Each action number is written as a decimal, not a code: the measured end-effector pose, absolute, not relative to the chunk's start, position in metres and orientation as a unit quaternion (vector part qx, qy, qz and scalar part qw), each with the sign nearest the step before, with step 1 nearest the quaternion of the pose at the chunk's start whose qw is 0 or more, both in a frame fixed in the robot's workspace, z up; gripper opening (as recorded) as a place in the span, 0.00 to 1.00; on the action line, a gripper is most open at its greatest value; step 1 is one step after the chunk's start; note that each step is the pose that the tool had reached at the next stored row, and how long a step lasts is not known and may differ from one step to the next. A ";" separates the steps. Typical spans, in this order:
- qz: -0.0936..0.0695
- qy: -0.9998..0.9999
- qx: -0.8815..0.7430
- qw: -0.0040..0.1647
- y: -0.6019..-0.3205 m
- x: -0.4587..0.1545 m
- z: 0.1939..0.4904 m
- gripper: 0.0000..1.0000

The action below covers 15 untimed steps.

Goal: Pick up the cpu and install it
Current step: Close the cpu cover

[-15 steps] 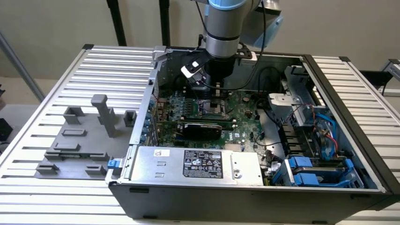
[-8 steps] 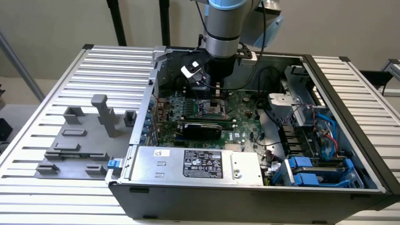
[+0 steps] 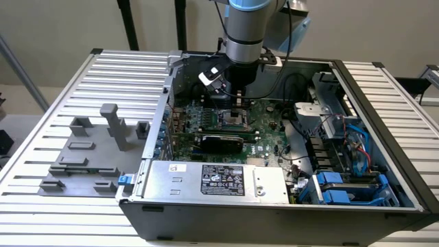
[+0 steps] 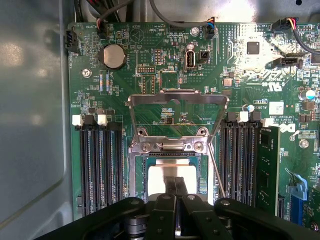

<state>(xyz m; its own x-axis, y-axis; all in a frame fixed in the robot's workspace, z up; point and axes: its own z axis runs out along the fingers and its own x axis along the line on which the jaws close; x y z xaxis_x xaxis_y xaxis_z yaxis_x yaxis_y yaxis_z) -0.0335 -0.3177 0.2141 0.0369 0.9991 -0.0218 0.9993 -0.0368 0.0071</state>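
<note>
**Pincer (image 4: 175, 184) shut over the cpu, which lies in the socket**

Pincer fingers are pressed together with no gap and nothing visibly held between them. In the wrist view their tips sit directly over the cpu (image 4: 161, 179), either touching its pale top or just above it; I cannot tell which. The cpu lies flat inside the socket (image 4: 170, 146) on the motherboard (image 4: 150, 65), its edges square with the frame. In the exterior view the arm stands straight down into the open case (image 3: 384, 154) on the bench (image 3: 41, 103).

The task looks well along: the pick-up is over and the chip appears to be in its seat, released. What is left, by the look of it, is the clamping. The load plate (image 4: 177, 97) stands flipped back from the socket, and the lever (image 4: 216, 167) is unlatched beside it.
</note>
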 end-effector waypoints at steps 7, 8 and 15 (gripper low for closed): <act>-0.005 0.694 0.720 0.010 -0.318 -0.034 0.214 0.11; -0.005 0.694 0.720 0.010 -0.318 -0.034 0.214 0.11; -0.006 0.694 0.720 0.010 -0.318 -0.030 0.217 0.11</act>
